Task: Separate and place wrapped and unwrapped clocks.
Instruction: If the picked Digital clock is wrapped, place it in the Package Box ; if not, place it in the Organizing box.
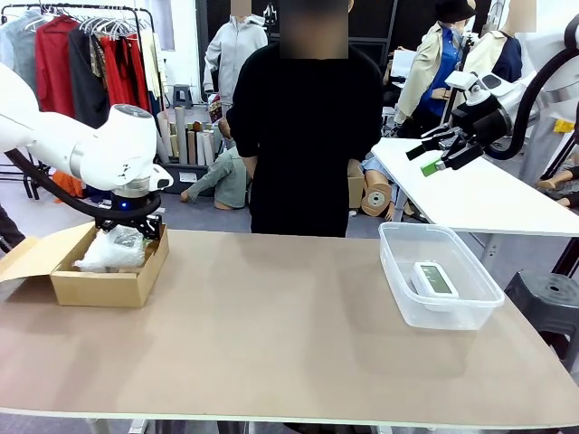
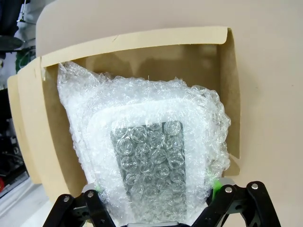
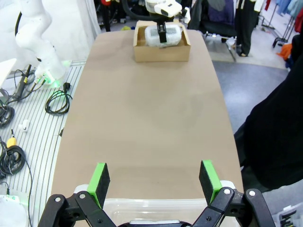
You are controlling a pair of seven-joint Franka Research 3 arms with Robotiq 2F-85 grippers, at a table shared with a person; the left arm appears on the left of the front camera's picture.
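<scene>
A bubble-wrapped clock [image 2: 151,151] lies inside the brown cardboard box [image 2: 142,42], its grey screen showing through the wrap. My left gripper [image 2: 156,187] reaches down into the box [image 1: 99,285] and is shut on this wrapped clock [image 1: 113,249], a green pad pressed into the wrap on each side. The bare white clock [image 1: 434,278] with its grey screen rests in the clear tub [image 1: 398,289] at the right. Raised high above and behind the tub, my right gripper [image 1: 443,152] is open and holds nothing; its wrist view looks down past the green pads [image 3: 100,182] onto the tub's rim [image 3: 156,203].
A person in black [image 1: 303,136] stands at the table's far edge, hands behind the back. The box has an open flap [image 1: 27,258] at the far left. Bare brown tabletop [image 1: 271,325] stretches between box and tub. A second white table [image 1: 479,194] stands behind the tub.
</scene>
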